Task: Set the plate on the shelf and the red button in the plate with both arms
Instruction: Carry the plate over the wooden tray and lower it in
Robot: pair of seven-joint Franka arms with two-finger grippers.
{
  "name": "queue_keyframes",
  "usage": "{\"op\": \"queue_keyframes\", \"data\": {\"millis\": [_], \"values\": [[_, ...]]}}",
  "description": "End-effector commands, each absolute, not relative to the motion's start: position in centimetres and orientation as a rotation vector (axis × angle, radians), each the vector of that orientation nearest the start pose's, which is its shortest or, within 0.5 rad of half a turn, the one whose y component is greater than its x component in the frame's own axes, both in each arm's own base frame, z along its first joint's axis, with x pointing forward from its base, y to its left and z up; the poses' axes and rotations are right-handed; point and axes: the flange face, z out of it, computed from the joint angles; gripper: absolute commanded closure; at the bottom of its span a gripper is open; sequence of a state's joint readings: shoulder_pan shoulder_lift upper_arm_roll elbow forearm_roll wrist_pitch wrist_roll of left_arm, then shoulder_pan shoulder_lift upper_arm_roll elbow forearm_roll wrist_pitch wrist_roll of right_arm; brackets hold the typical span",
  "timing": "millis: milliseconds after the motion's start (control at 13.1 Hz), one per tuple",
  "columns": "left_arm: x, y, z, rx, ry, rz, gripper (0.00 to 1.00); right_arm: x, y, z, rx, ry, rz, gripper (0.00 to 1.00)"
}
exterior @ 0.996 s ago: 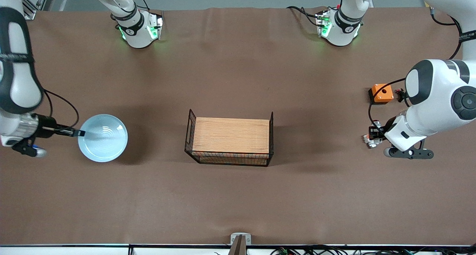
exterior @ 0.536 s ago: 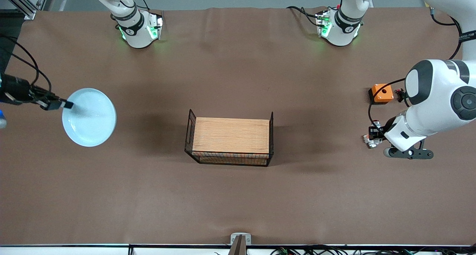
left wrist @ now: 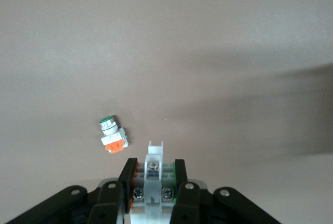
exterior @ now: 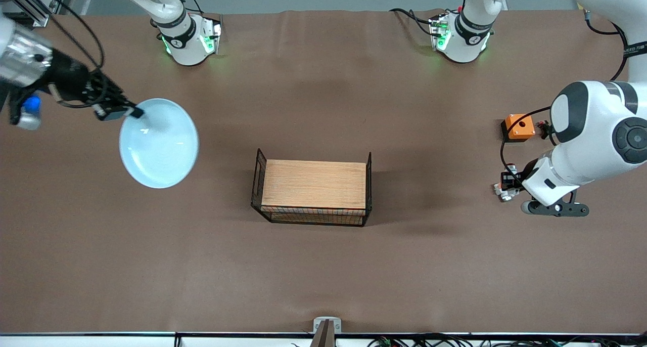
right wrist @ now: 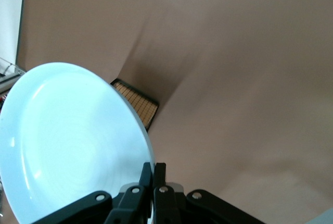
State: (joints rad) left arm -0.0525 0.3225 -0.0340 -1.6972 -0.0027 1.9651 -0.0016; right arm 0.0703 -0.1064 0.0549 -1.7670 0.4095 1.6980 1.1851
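Plate [exterior: 159, 144] now lifted off the worktop, swung toward the rack [exterior: 313, 191], right claw [exterior: 132, 113] clamped on its rim; left claw [left wrist: 154, 169] clamped on a white part, unmoved.

Only the wire rack [exterior: 313, 190] interrupts mid-table.

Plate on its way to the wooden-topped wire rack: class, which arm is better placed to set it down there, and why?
The right arm. Its right gripper is shut on the plate's rim, in the air near the rack. The left gripper holds a small white part at its own end of the table.
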Motion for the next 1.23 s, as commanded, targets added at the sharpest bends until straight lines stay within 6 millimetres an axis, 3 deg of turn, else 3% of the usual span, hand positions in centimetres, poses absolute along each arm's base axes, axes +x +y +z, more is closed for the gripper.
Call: {"op": "queue_keyframes", "data": {"millis": [0,230,536,766,996,1149], "values": [[64.2,-5.5,40.7,-3.146,0.109,0.095,0.84,50.7,17.4,60.7,-2.274,1.644,0.246,1.0],[64.2,-5.5,40.8,-3.146,0.109,0.092,0.84,48.8,26.1,57.7,-2.236,1.787,0.089,1.0],[64.2,-5.5,40.7,-3.146,0.109,0.095,0.84,47.7,35.5,51.2,-2.168,1.958,-0.038,1.0],[64.2,-5.6,40.7,-3.146,0.109,0.095,0.84,47.4,41.6,45.6,-2.137,2.03,-0.163,1.0],[64.2,-5.5,40.2,-3.145,0.109,0.107,0.84,47.7,47.1,42.8,-2.08,2.085,-0.201,1.0],[64.3,-5.6,40.2,-3.146,0.109,0.104,0.84,47.7,48.6,41.2,-2.063,2.105,-0.241,1.0]]}}
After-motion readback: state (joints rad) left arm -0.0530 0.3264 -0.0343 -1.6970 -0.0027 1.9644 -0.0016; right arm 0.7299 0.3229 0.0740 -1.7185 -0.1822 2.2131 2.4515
